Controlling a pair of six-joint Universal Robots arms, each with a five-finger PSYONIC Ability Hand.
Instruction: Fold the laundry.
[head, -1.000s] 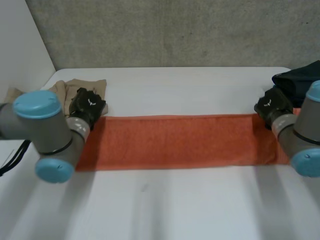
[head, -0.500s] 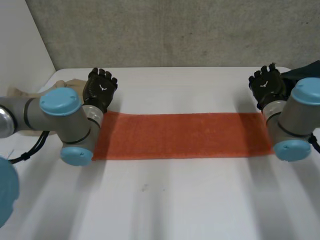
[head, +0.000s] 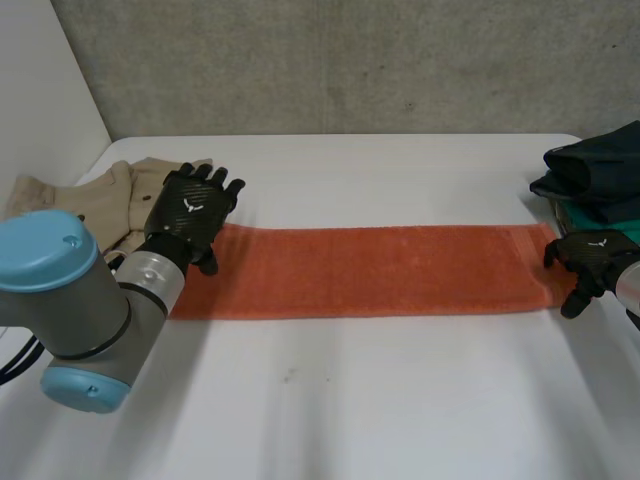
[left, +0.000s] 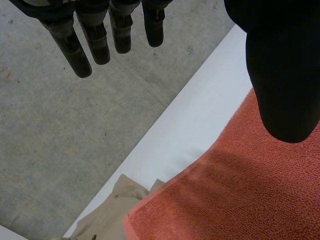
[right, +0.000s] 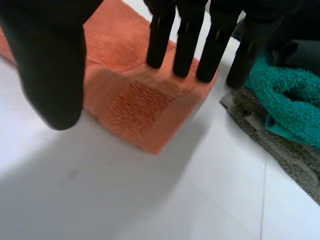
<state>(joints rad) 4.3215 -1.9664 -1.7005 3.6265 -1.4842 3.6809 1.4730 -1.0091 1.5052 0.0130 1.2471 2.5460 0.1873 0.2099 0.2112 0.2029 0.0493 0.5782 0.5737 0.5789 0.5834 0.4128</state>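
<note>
Already folded into a long narrow strip, the orange towel (head: 370, 270) lies across the white table (head: 350, 400) from 9 to 3 o'clock. The left hand (head: 188, 215) hovers at its 9 o'clock end, fingers spread, empty. The right hand (head: 590, 255) is at the 3 o'clock end, fingers straight, thumb apart. Crosswise folds probably remain.

I see my black left hand (head: 190, 212) with fingers straight and spread. My black right hand (head: 592, 262) hangs with fingers straight, thumb held apart.
</note>
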